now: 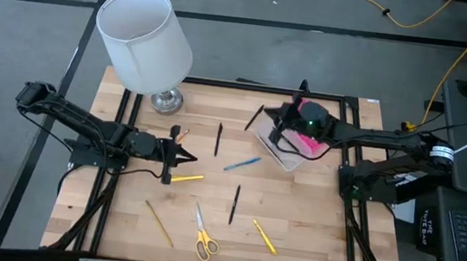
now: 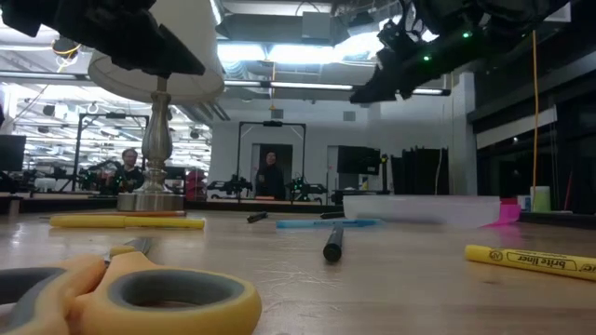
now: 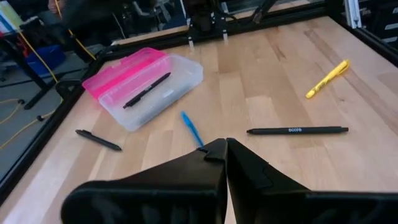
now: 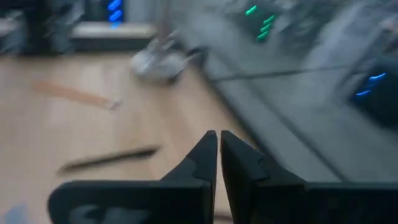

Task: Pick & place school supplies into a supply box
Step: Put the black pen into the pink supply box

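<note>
High view: left gripper (image 1: 180,154) clenched on nothing, high over table (image 1: 311,217) beside yellow pen (image 1: 187,179); right gripper (image 1: 278,135) clenched empty above supply box (image 1: 288,151), black pen (image 3: 147,90) inside.

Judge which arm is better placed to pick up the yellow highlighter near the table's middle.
Left. The left gripper, shut and empty, hovers beside the yellow highlighter, while the right gripper is over the supply box.

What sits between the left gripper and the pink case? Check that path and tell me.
Nothing tall blocks it. Between the left gripper and the pink case lie only flat things on the table: a black pen and a blue pen. The lamp stands off to the side.
</note>
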Controlling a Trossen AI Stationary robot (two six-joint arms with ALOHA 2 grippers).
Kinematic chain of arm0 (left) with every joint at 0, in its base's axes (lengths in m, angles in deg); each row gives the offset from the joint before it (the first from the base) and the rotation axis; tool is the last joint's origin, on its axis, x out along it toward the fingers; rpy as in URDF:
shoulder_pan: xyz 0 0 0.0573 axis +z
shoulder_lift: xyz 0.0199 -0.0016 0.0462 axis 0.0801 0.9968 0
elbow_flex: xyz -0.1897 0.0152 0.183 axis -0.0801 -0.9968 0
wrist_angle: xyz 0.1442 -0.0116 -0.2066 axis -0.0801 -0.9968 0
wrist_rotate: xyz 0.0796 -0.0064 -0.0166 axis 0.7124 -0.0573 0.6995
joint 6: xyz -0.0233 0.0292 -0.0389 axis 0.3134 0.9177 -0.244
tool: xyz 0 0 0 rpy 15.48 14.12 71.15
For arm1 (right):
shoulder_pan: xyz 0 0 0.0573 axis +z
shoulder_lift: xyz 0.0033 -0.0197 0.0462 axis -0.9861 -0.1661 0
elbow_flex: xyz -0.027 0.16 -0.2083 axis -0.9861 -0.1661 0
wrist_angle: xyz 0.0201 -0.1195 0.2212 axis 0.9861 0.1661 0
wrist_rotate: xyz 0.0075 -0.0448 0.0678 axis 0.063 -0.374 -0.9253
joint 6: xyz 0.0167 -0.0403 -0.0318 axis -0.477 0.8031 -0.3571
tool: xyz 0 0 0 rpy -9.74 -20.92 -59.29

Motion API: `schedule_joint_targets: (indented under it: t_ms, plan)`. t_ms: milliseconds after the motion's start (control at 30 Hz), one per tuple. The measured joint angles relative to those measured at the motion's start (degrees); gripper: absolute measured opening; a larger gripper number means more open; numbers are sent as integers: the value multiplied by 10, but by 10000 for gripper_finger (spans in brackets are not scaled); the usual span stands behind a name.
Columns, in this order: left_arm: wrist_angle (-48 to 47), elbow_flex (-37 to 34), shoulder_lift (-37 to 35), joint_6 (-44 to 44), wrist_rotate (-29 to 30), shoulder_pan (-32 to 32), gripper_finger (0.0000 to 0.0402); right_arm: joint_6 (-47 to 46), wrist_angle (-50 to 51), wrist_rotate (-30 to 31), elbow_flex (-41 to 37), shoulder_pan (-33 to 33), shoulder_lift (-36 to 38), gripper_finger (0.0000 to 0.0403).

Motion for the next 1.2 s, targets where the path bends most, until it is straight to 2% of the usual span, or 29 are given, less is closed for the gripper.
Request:
schedule_joint_targets:
  t_ms: [67, 133, 267, 367, 467, 633, 767, 833, 900, 1067, 1200]
  plan:
    - [0, 0, 0, 0, 0, 7, 3, -2, -24, 21, 0, -5, -4, 30]
    - [0, 0, 0, 0, -15, 19, 3, -2, -22, 10, 0, -13, -5, 29]
    - [27, 1, -2, 18, -131, 43, 3, 0, -13, -40, 5, -31, -10, 9]
    - [27, 1, -2, 36, -166, 52, 4, 9, 33, -63, 40, -53, -18, 6]
    - [27, 1, -2, 41, -151, 59, 4, 30, 124, -111, 109, -76, -38, 8]
    - [24, 1, -2, 41, -96, 71, 4, 120, 269, -184, 237, -116, -113, 4]
    - [20, 1, -2, 30, -54, 77, 4, 209, 341, -313, 326, -149, -189, 5]
    - [14, 1, -2, 19, -37, 77, 4, 244, 385, -349, 373, -161, -227, 4]
    - [12, 1, -2, 11, -27, 77, 4, 284, 440, -344, 422, -169, -261, 4]
    - [12, 1, -2, 5, -26, 77, 4, 400, 580, -263, 540, -176, -330, 4]
    - [12, 1, -2, 5, -25, 77, 4, 514, 662, -260, 614, -174, -368, 3]
